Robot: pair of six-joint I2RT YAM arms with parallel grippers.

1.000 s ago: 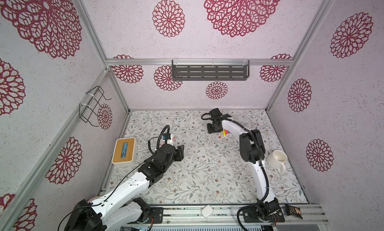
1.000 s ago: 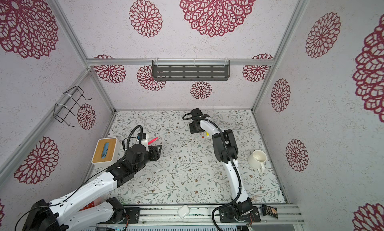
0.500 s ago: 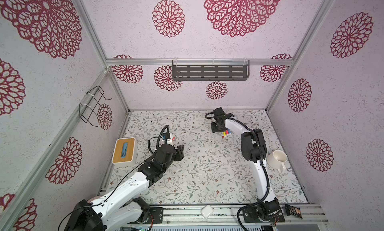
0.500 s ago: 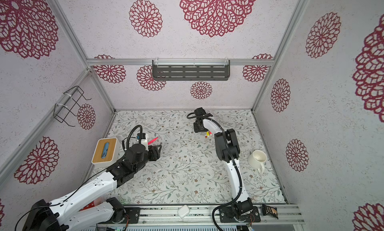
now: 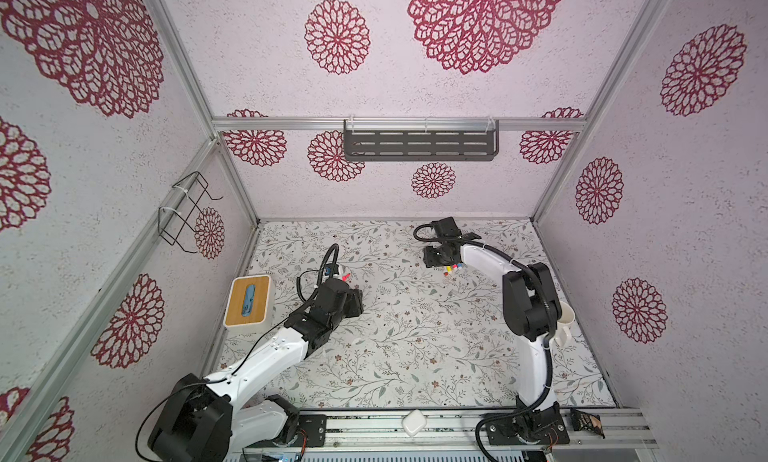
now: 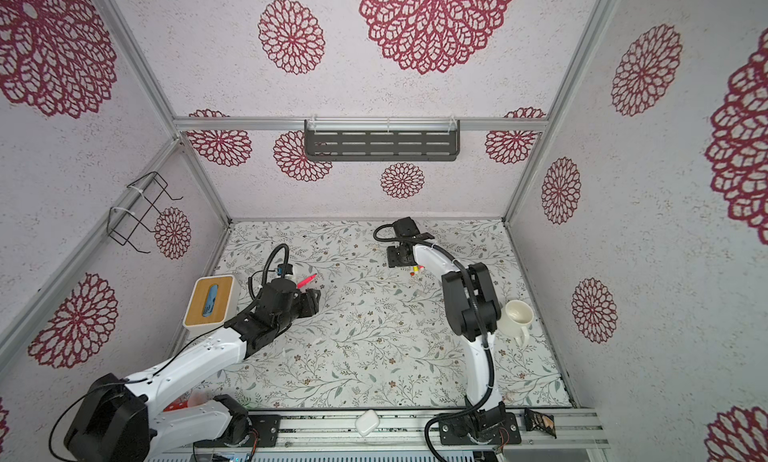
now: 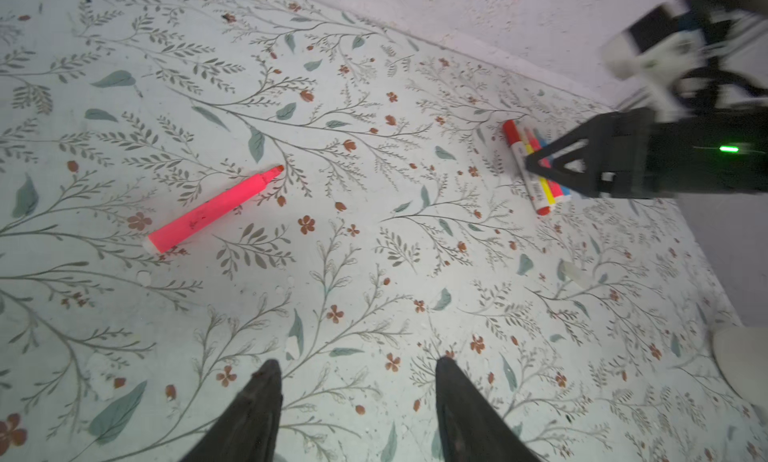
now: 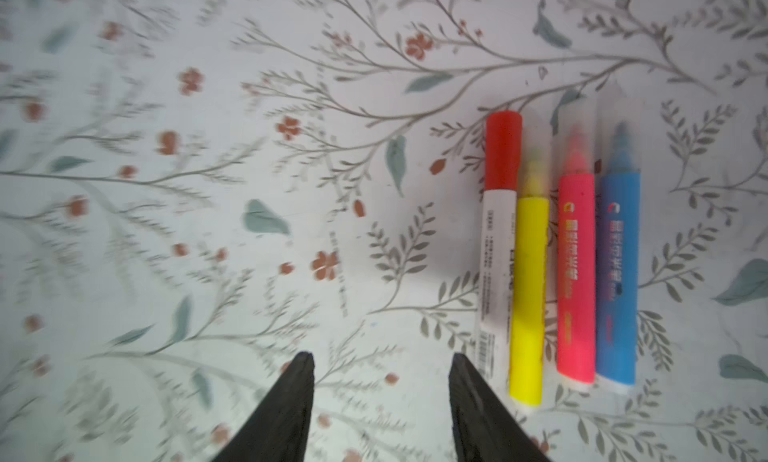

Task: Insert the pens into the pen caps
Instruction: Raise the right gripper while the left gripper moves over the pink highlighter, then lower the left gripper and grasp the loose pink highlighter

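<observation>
Pink uncapped pen [image 7: 216,208] apart, beyond left gripper [image 7: 358,361].

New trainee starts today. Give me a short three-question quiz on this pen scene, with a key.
1. True or false: the lone pink pen lies uncapped, outside the left gripper.
2. In the row of pens, which body wears the red cap? A white, B blue, C yellow.
3. How many pens lie in that row near the right gripper?
Key: 1 true; 2 A; 3 four.
</observation>
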